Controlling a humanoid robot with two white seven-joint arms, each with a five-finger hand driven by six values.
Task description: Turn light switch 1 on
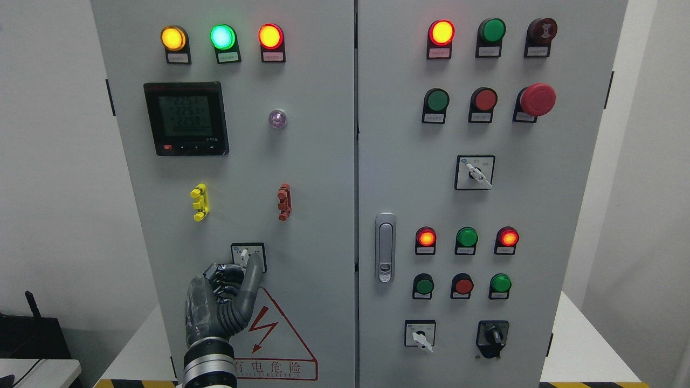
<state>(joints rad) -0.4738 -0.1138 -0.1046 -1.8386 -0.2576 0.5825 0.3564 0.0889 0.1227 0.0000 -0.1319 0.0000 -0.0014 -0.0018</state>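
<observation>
A small rotary selector switch (246, 254) with a white knob sits low on the left cabinet door (237, 161). My left hand (233, 283) rises from the bottom edge below it. Its thumb (252, 280) lies against the knob's right side and the other fingers curl at its left, so the hand pinches the knob. The switch's lower half is hidden behind the fingers. My right hand does not show.
Lit yellow, green and red lamps (222, 36) top the left door, above a digital meter (186, 118). The right door (485, 188) carries buttons, lamps, a red emergency stop (537, 99), selector switches and a door latch (385, 248). A lightning warning sticker (269, 337) sits beside my wrist.
</observation>
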